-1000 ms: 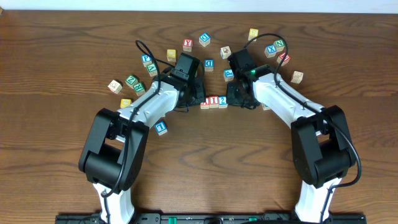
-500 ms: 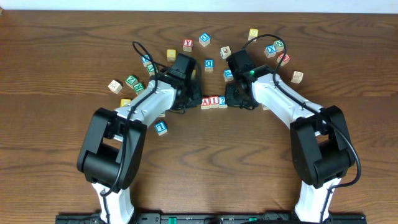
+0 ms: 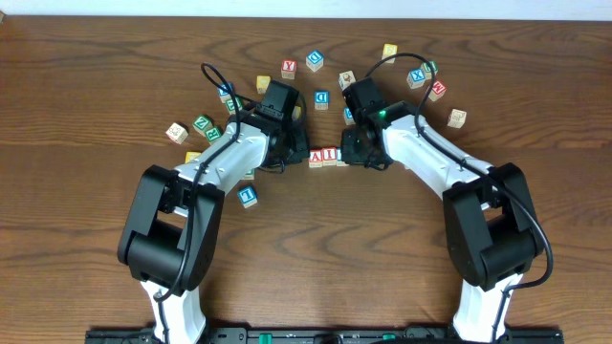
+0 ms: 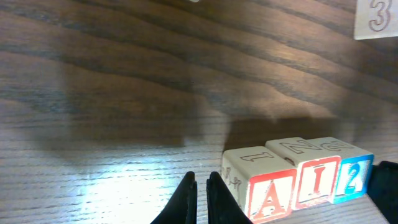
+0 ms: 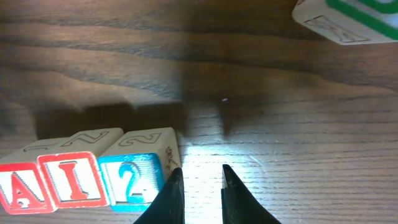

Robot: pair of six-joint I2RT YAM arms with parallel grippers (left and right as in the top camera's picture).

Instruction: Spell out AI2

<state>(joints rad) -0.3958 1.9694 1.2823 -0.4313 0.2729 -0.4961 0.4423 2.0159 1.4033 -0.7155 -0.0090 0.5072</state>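
Brown wood-grain table carries your three task cubes in one tight row near its middle, a little toward the far edge. In the left wrist view you read them left to right: the white-faced wooden cube with a red letter A, the white-faced wooden cube with a red letter I and the white-faced wooden cube with a blue digit 2. They touch side to side, all upright, and spell AI2.

Your left gripper sits low over the table just beside the outer side of the A cube. Its claw is pinched to a sliver and holds nothing. Whether it touches the cube, you cannot tell.

Your right gripper sits at the other end of the row. One of its fingers is right against the free side of the 2 cube. Its claw stands narrowly apart, with only bare table between the tips.

Other lettered cubes lie scattered in an arc toward the far edge, behind both arms. A pale cube marked 3 shows beyond the row in the left wrist view, and a green-framed cube lies well apart from the row in the right wrist view. A blue-framed cube lies alone, nearer the front edge, by your left arm.
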